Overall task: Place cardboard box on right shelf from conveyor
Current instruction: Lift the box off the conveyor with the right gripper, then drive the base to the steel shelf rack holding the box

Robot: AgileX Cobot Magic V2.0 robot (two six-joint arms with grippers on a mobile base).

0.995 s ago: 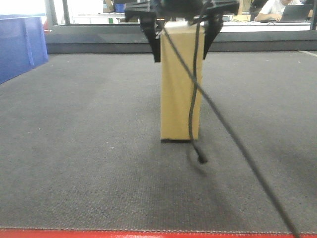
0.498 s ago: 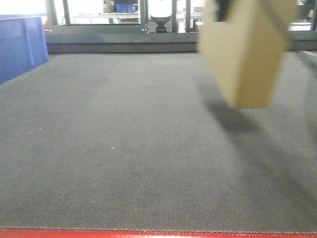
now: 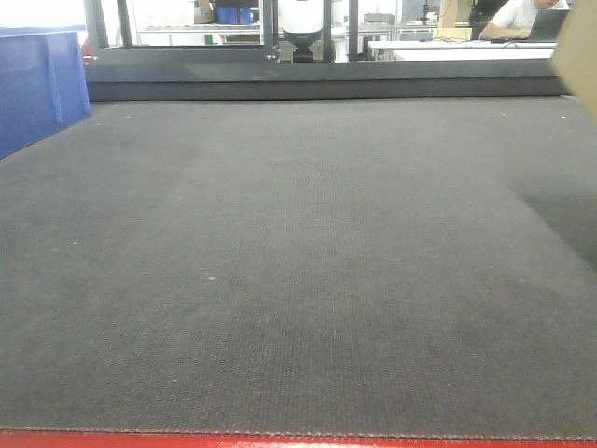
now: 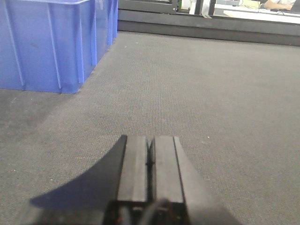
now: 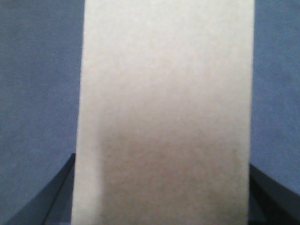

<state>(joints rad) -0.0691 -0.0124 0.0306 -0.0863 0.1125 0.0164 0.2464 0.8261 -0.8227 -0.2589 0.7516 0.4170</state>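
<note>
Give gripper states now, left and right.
Left gripper: closed, holding nothing.
Right gripper: closed on the box.

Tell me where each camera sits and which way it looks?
Front: low at the conveyor edge, facing across it; no robot parts, a cardboard box sliver top right.
Left wrist: above the shut left end effector, looking along the conveyor past a blue bin.
Right wrist: facing the cardboard box, right end effector fingers flanking it.
Shared: front and left wrist both show conveyor and bin.

Grey metallic left claw [image 4: 150, 143], two flat rectangular fingers [image 4: 133, 166], thin seam between them
</note>
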